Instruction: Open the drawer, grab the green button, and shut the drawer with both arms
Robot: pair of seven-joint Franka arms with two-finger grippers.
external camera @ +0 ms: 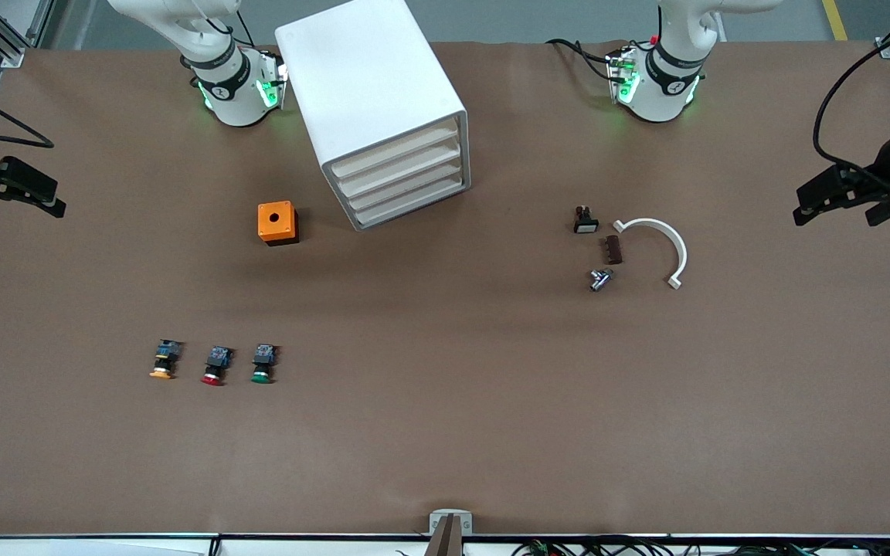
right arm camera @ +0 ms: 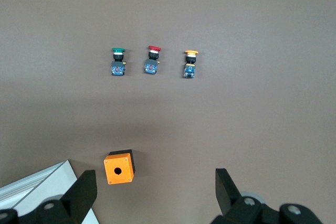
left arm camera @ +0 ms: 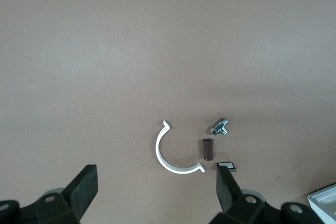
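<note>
The white cabinet (external camera: 371,85) stands between the two arm bases, with four alike drawers (external camera: 402,176) all shut. The green-capped button (external camera: 263,364) lies on the table nearer the front camera, toward the right arm's end; it also shows in the right wrist view (right arm camera: 117,61). My right gripper (external camera: 20,202) is open and empty, up in the air at the right arm's end of the table; its fingers (right arm camera: 84,192) frame the orange box. My left gripper (external camera: 835,205) is open and empty, up at the left arm's end; its fingers (left arm camera: 84,187) show over bare table.
A red-capped button (external camera: 215,366) and an orange-capped one (external camera: 164,360) lie beside the green one. An orange box with a hole (external camera: 278,222) sits beside the cabinet. A white C-shaped clamp (external camera: 665,243), a brown piece (external camera: 613,249), a metal fitting (external camera: 599,279) and a small black part (external camera: 585,220) lie toward the left arm's end.
</note>
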